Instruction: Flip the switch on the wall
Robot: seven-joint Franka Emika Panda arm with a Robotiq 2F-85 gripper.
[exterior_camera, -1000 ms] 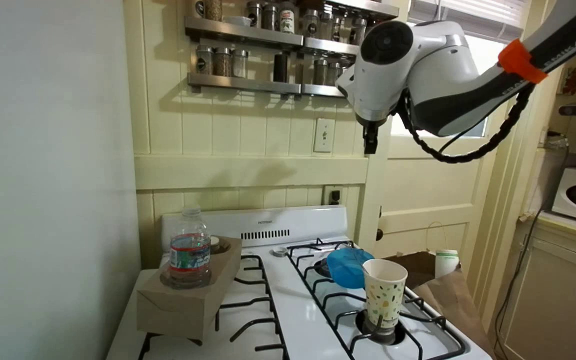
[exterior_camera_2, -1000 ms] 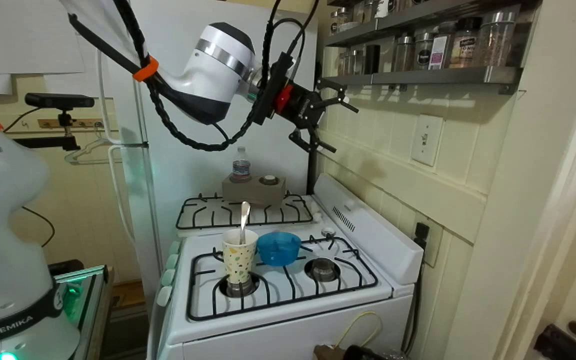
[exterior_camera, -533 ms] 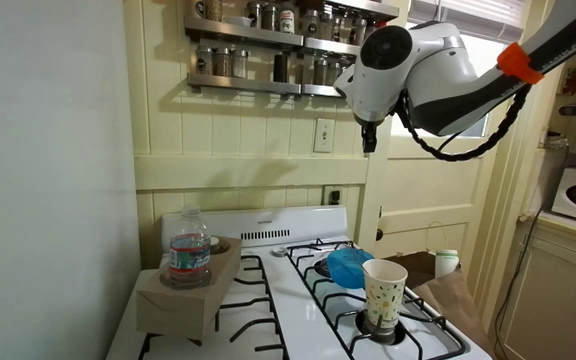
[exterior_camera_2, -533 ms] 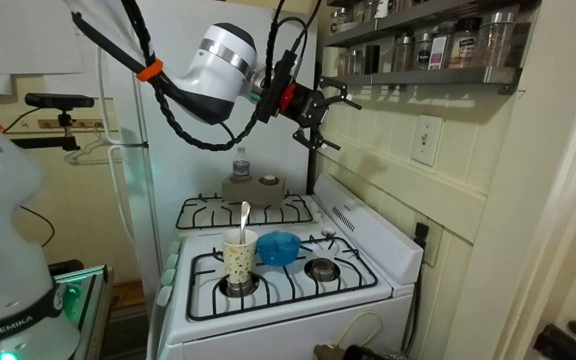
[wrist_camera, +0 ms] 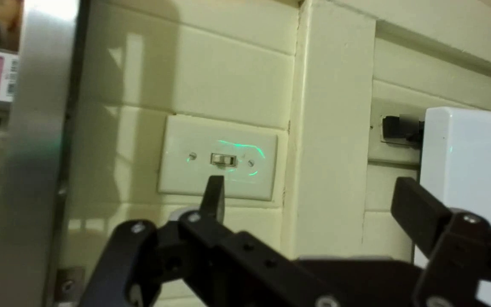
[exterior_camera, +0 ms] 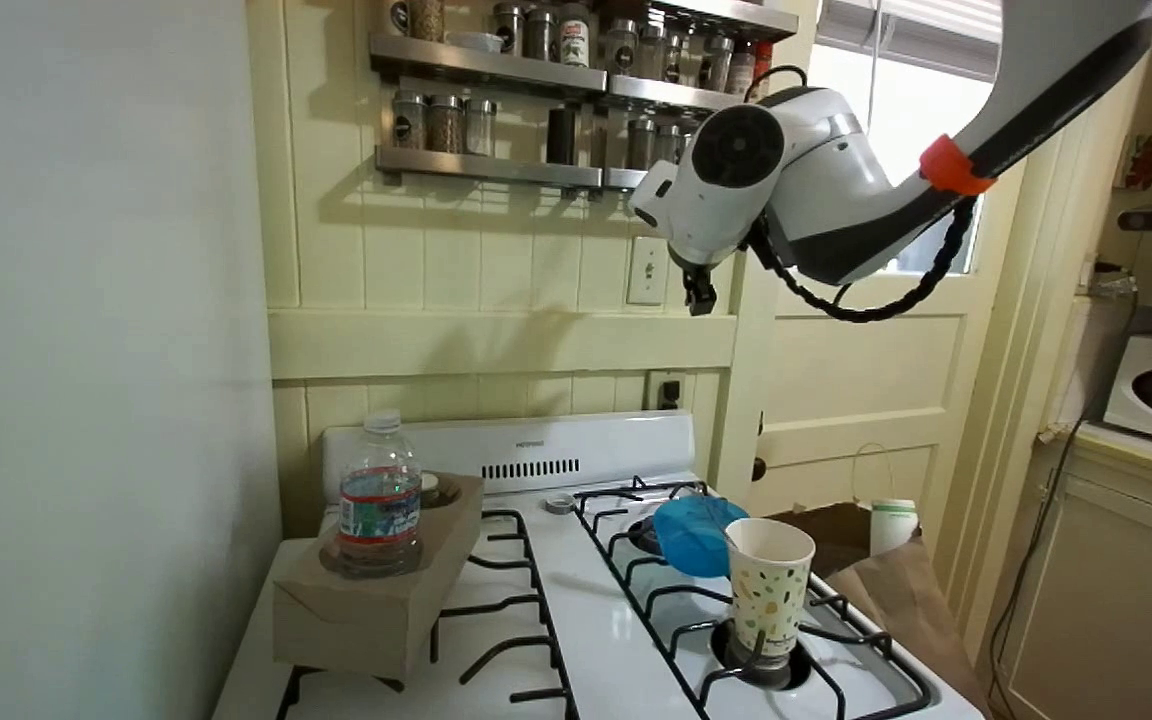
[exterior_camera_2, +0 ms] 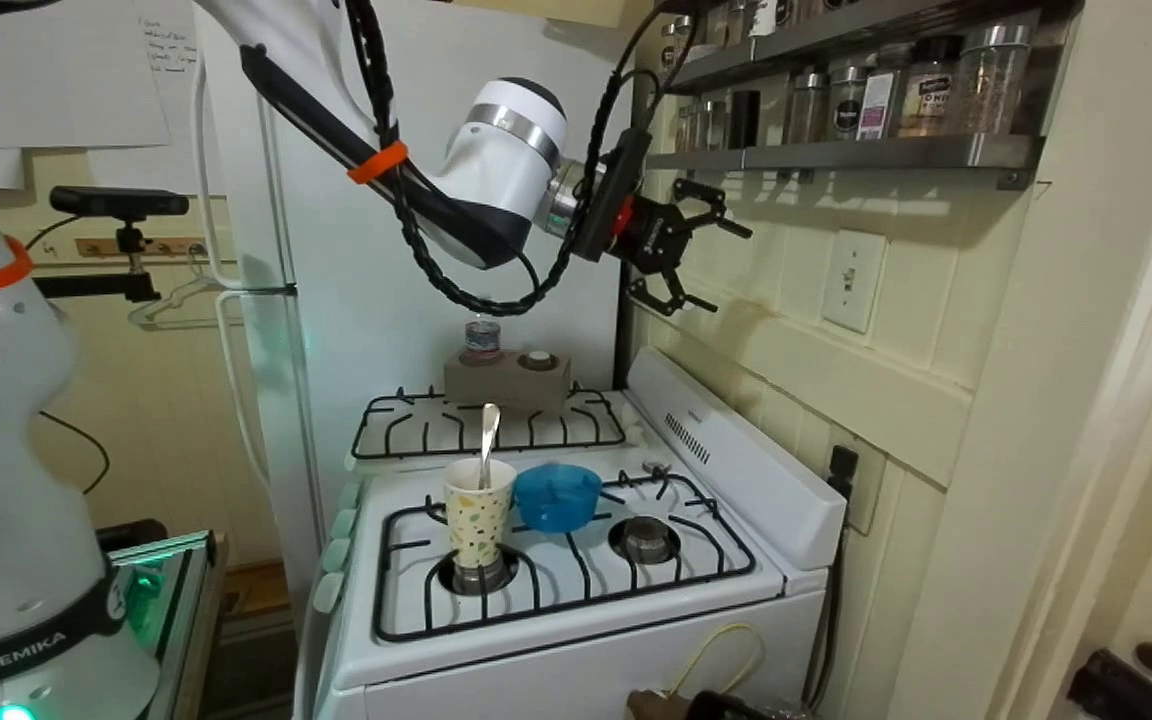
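The switch is a small white plate with a tiny toggle, on the cream panelled wall (exterior_camera: 506,255). It shows in both exterior views (exterior_camera: 647,270) (exterior_camera_2: 854,280) and in the wrist view (wrist_camera: 186,170). The toggle (wrist_camera: 223,160) sits toward the shelf side of its slot. My gripper (exterior_camera_2: 721,266) is open and empty, in front of the wall and apart from the switch. In an exterior view the gripper (exterior_camera: 700,305) shows edge-on, just right of the plate. In the wrist view, between the fingers (wrist_camera: 311,187) is bare wall; one fingertip overlaps the plate's edge.
Metal shelves (exterior_camera_2: 886,153) with spice jars hang above the switch. The white stove (exterior_camera_2: 766,470) stands below, bearing a cup (exterior_camera_2: 479,510) with a spoon, a blue bowl (exterior_camera_2: 558,498), and a box (exterior_camera: 346,620) with a bottle (exterior_camera: 379,510). A black plug (exterior_camera_2: 842,465) is in an outlet.
The arm has moved toward the wall and the gripper has come closer to the switch, shifting left in one exterior picture and right in another. The gripper has stayed open.
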